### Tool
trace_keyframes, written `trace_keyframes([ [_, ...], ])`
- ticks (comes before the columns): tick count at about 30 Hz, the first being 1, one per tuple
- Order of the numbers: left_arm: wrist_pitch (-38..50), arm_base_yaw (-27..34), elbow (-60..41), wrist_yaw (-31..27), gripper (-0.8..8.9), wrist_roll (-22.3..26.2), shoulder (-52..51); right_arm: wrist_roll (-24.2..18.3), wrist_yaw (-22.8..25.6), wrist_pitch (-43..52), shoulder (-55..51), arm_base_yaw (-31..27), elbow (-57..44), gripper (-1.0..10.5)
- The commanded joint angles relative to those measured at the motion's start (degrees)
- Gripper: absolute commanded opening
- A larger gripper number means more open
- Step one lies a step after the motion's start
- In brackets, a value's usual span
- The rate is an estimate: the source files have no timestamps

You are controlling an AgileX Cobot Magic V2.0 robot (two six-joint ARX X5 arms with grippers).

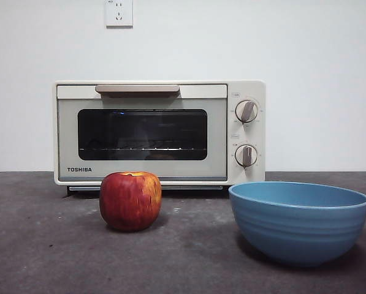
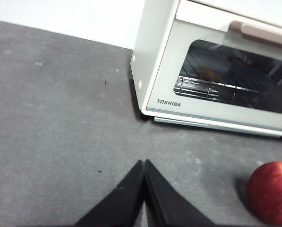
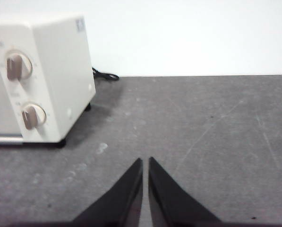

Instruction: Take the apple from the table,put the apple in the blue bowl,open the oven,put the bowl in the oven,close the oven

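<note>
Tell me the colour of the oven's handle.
Beige, on the cream-white oven; the handle shows best in the front view.

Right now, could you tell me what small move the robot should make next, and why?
Probably the left pincer should open and ease toward the apple. The apple sits untouched on the table in front of the closed oven, the blue bowl is empty, and both pincers hold nothing. The apple shows near the left pincer in its wrist view, while the right pincer sees none.

Apple (image 1: 130,200) before oven (image 1: 159,132), bowl (image 1: 299,222) right of apple, all on table (image 1: 41,245)
</note>
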Motion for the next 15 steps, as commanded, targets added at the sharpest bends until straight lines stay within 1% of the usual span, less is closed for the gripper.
trace_keyframes([
  [1,0.5,0.1,-1.4,0.0,0.07,-4.5,0.0,5.4,-0.2,0.6,-0.1,0.0,0.2,0.0],
  [4,0.5,0.1,-1.3,0.0,0.07,-7.6,0.0,9.1,-0.2,0.6,-0.1,0.0,0.5,0.0],
  [7,0.4,0.1,-1.0,0.3,0.07,-11.2,0.0,11.5,-0.5,0.6,-0.1,0.0,0.8,0.0],
  [9,0.2,0.1,-0.1,0.8,0.07,-12.9,0.0,13.6,-2.3,0.6,-0.1,0.0,1.4,0.0],
  [10,0.1,0.1,0.5,1.3,0.07,-13.7,0.0,14.4,-2.9,0.6,-0.1,0.0,1.8,0.0],
  [12,0.3,0.1,2.1,3.5,0.07,-16.7,0.0,17.3,-3.4,0.4,0.0,0.0,3.3,0.0],
  [15,-0.1,0.1,5.2,6.7,0.07,-18.1,0.3,19.0,-4.0,-0.8,0.1,0.0,6.4,0.0],
])
